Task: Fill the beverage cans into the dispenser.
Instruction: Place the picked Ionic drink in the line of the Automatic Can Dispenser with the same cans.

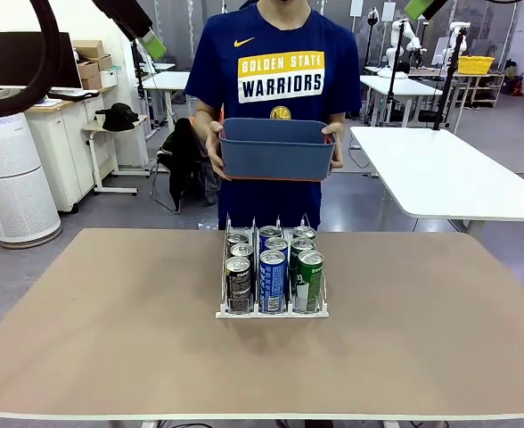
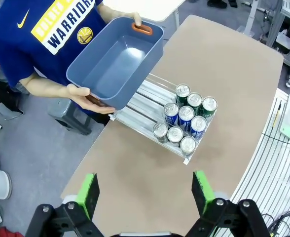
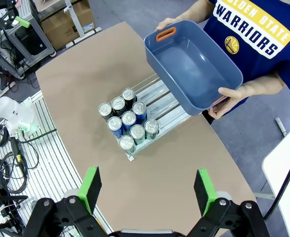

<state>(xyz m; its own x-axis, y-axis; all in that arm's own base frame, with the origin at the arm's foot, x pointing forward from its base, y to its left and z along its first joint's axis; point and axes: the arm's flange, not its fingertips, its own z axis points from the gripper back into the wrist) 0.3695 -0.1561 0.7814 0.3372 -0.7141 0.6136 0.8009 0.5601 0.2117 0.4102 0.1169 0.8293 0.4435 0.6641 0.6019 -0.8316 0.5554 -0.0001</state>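
both tools (image 2: 145, 190) (image 3: 147, 190) raised, jaws wide, above table (image 1: 110, 339)

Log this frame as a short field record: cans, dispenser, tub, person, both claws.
cans: nine beverage cans upright in the dispenser, three per lane, at its robot-side end
colours: one lane dark, middle lane blue, one lane green
dispenser: dispenser mid-table; person-side stretch of the lanes bare
tub: blue-grey tub held above the table edge, nothing in it
person: both hands on the tub's ends
left claw: left claw open, high above the table, holding nothing
right claw: right claw open, high above the table, holding nothing
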